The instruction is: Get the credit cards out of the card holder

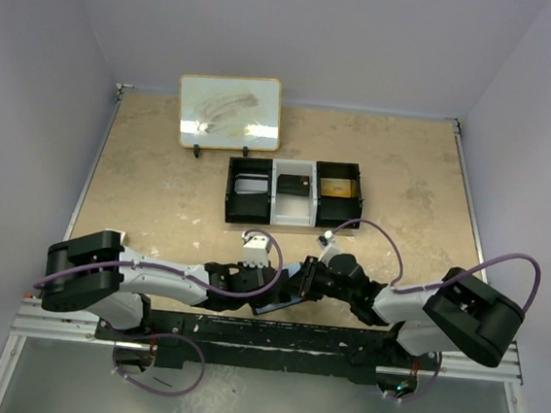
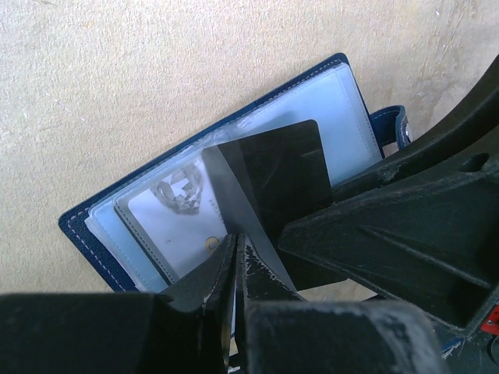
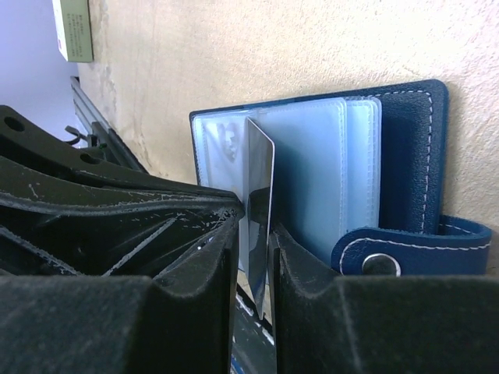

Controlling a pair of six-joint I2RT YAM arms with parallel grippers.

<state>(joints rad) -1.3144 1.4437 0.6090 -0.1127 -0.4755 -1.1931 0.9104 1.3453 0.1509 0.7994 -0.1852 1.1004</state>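
Pale lavender walls [image 1: 302, 33] close in the speckled beige table [image 1: 160, 186] we work on, and our two arms reach inward along its near edge until they meet at the middle. At the far side a framed whiteboard [image 1: 230, 112] stands propped, with a black three-compartment tray [image 1: 294, 193] just in front of it. The card holder [image 3: 409, 148] lies open on the table under our wrists, clear pockets facing up. Our right gripper [image 3: 253, 249] is partly open around a dark card [image 2: 284, 171] standing on edge, partly out of its pocket. Our left gripper [image 2: 234, 257] is closed on that card, its tips just above the holder beside a pale card [image 2: 179, 226] in its sleeve. A small box [image 1: 255, 248] sits near the table's left edge. The holder's snap tab [image 3: 413, 245] curls up at one edge.
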